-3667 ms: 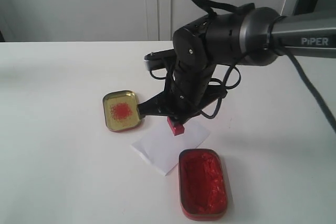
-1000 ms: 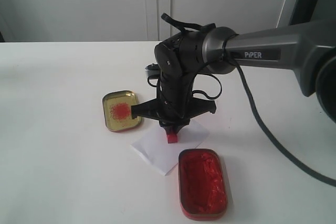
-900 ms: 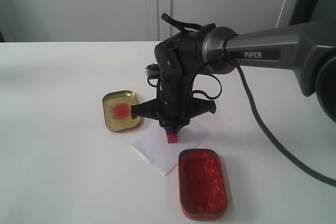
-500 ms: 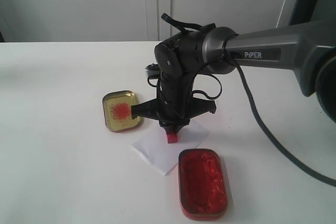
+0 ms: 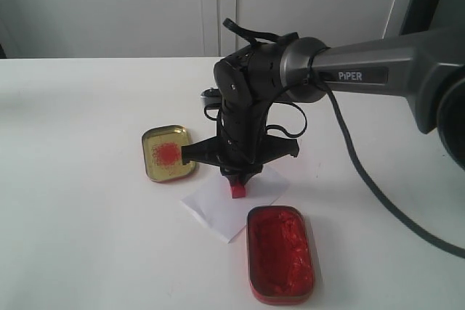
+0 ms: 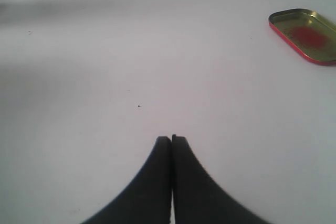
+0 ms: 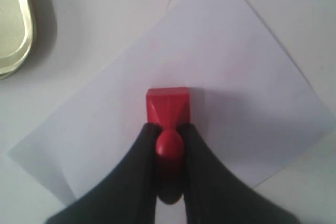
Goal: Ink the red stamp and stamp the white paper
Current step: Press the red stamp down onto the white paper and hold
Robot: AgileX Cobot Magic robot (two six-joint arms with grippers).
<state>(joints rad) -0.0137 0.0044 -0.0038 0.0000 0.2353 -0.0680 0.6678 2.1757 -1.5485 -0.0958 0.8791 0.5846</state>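
Right claw (image 7: 168,127) holds one red stamp (image 7: 168,102) on one white paper (image 7: 226,77).

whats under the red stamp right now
The white paper lies under the red stamp, which the right end effector grips by its knob. The stamp's base hides the spot beneath, so any print there, or true contact, cannot be seen.

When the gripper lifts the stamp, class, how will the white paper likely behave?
The white paper looks thin and lies loose, so it probably flops and slides easily. It may cling to the red stamp the right gripper holds.
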